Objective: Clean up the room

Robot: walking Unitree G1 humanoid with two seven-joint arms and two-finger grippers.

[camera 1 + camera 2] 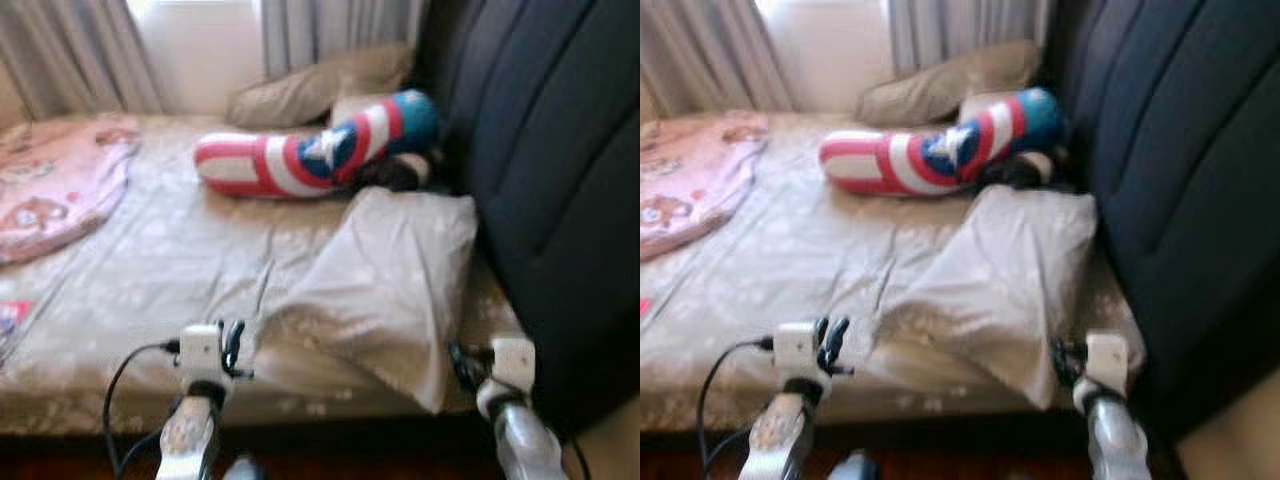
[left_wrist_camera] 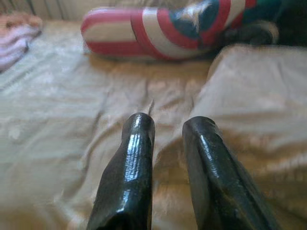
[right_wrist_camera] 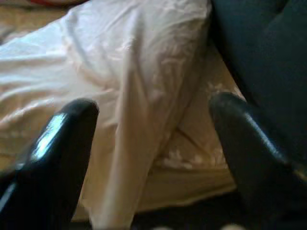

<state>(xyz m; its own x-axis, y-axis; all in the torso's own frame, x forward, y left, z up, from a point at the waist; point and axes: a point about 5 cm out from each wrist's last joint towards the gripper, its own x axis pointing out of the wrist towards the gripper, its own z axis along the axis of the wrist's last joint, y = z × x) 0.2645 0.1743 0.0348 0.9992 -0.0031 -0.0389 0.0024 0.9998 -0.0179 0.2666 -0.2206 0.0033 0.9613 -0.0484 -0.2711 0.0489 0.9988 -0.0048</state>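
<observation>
Fingers [image 3: 62,143] of the right gripper [image 3: 153,153] gape wide around the near corner of the beige rumpled pillow [image 1: 385,290] lying on the tan bed sheet [image 1: 160,260] beside the dark padded headboard [image 1: 560,150]. Left gripper [image 2: 168,163] fingers stand slightly apart, empty, over the sheet. Closing now might pinch loose cover only, or snag the sheet too. Only the head views show the red, white and blue shield-patterned bolster [image 1: 310,155] entire.

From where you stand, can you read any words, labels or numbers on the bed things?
None can be read.
The striped bolster pillow carries a white star emblem, not letters.
The pink blanket has printed figures, too blurred to show any words.
</observation>
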